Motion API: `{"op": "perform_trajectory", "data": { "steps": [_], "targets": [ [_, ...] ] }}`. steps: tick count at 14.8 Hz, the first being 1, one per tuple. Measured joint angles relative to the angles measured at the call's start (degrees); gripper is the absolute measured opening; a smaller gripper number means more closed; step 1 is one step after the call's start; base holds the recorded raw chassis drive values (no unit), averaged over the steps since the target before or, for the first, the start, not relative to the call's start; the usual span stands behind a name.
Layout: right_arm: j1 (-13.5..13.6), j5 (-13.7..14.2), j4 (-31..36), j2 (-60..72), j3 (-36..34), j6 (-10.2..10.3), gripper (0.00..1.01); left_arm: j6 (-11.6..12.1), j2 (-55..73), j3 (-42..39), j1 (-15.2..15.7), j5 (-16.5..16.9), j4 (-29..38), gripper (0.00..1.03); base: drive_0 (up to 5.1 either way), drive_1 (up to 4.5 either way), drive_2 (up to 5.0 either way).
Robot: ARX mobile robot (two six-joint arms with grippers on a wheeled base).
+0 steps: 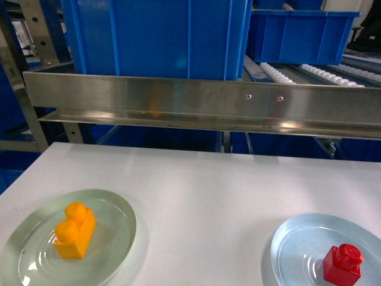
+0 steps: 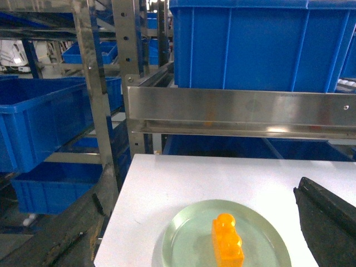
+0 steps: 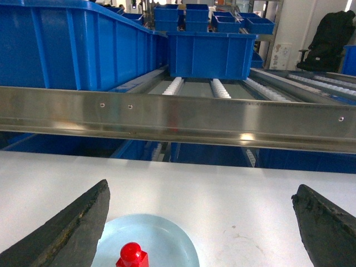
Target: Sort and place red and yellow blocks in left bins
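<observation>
A yellow block [image 1: 74,231] is lying on a glass plate [image 1: 113,208] at the lower left of the head frame, while a red block [image 1: 343,264] is sitting on a second plate [image 1: 286,244] at the lower right, the two well apart on the white bench [image 1: 202,190]. Neither arm is showing in the head frame. In the left wrist frame the yellow block [image 2: 227,240] is sitting at the bottom centre, between the dark fingers [image 2: 325,214] of the left gripper [image 2: 194,245], its long axis running roughly up and down the frame with a slight tilt, its two studs in line; that gripper is standing wide and holding nothing, clear of the block. In the right wrist frame the red block [image 3: 132,256] is peeking in at the bottom edge, left of centre, close to the left finger [image 3: 67,228] of the right gripper [image 3: 194,233], which is likewise spread wide and carrying nothing. Each arm appears to be hovering back from its own plate, so the left arm looks nearer the yellow piece and the right arm nearer the red. A big blue bin [image 1: 155,36] is filling the upper left of the head frame behind a steel rail [image 1: 202,101], with a smaller bin [image 1: 300,36] at the upper right. Either pick would seem to call first for a descent forward and down.
</observation>
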Motion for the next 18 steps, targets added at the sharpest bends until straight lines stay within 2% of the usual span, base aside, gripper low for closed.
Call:
{"op": "perform_trajectory", "data": {
  "steps": [3,4,5,7,8,9,12,14,16,18],
  "targets": [
    [0.00,0.00,0.07,0.02,0.00,0.00,0.98,-0.02,0.02,0.00,0.07,0.20,0.00,0.98,0.0,0.00,0.0],
    [-0.55,-0.59,1.77,0.72,0.00,0.02,0.98,-0.07,0.13,0.00,1.05,1.66,0.35,0.98,0.0,0.00,0.0],
    [-0.83,-0.63,4.52,3.50,0.04,0.00,0.98,-0.20,1.97,0.04,3.23,3.50,3.32,0.98,0.0,0.00,0.0],
    [-0.26,-1.90,14.49,17.25,2.99,0.04,0.98,-2.32,17.35,2.99,11.08,9.77,14.40,0.98,0.0,0.00,0.0],
    [0.92,-2.12,19.54,24.06,5.70,0.02,0.98,-3.15,24.83,5.99,11.91,12.28,20.11,0.98,0.0,0.00,0.0],
    [2.32,-2.64,22.21,29.22,7.52,-0.02,0.98,-3.19,31.98,8.76,11.89,13.81,23.93,0.98,0.0,0.00,0.0],
    [8.15,-3.08,31.76,50.77,9.94,-2.14,0.98,-4.50,56.94,14.93,10.56,16.24,35.12,0.98,0.0,0.00,0.0],
    [9.90,-1.81,40.85,64.76,12.33,-2.23,0.98,-4.39,69.77,19.10,9.49,16.55,42.12,0.98,0.0,0.00,0.0],
    [10.86,-1.01,45.92,78.12,15.65,-2.75,0.98,-4.07,73.96,19.43,9.22,16.39,42.03,0.98,0.0,0.00,0.0],
    [10.91,-0.79,45.27,88.59,18.99,-2.80,0.98,-4.04,73.46,19.34,9.22,16.41,42.66,0.98,0.0,0.00,0.0]
  ]
}}
